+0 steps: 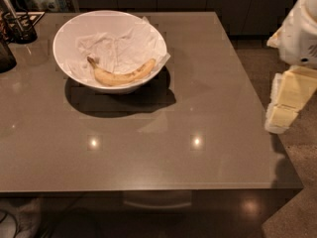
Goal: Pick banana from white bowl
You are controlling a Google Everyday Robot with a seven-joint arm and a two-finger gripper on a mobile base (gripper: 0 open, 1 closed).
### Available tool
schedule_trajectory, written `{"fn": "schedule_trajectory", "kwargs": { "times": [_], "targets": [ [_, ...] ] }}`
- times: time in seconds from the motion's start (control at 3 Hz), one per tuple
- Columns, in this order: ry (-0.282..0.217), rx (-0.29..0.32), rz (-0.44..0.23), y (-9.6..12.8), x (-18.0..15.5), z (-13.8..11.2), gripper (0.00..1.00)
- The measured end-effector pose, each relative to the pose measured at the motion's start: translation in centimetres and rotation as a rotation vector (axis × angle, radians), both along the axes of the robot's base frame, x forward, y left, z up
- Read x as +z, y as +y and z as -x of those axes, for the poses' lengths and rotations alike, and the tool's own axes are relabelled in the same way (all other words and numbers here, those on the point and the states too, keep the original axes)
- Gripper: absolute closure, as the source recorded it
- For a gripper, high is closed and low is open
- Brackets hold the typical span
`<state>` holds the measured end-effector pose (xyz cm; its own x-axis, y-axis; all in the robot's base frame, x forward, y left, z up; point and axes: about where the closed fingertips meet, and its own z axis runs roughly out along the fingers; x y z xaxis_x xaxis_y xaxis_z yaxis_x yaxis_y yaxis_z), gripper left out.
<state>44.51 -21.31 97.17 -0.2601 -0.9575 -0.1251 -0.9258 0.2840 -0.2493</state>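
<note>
The banana (121, 74) is yellow with a dark stem at its left end. It lies on crumpled white paper in the near part of the white bowl (69, 29). The bowl stands at the far left of the grey table (198, 108). My gripper (287, 100), with blocky yellowish fingers, hangs at the right edge of the view, beside the table's right edge and far to the right of the bowl. Nothing shows in it.
A dark wire holder with utensils (17, 26) and a dark object (5, 56) stand at the table's far left corner. Dark cabinets run behind the table. The floor (292, 217) lies to the right.
</note>
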Motion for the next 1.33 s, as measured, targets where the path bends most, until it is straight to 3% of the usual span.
{"fn": "schedule_trajectory", "kwargs": {
  "times": [0.33, 0.67, 1.33],
  "targets": [
    [0.008, -0.023, 0.087, 2.3, -0.3, -2.9, 0.00],
    [0.010, 0.015, 0.124, 4.9, -0.1, -6.1, 0.00],
    [-0.036, 0.040, 0.110, 6.8, 0.1, -8.0, 0.00]
  ]
}}
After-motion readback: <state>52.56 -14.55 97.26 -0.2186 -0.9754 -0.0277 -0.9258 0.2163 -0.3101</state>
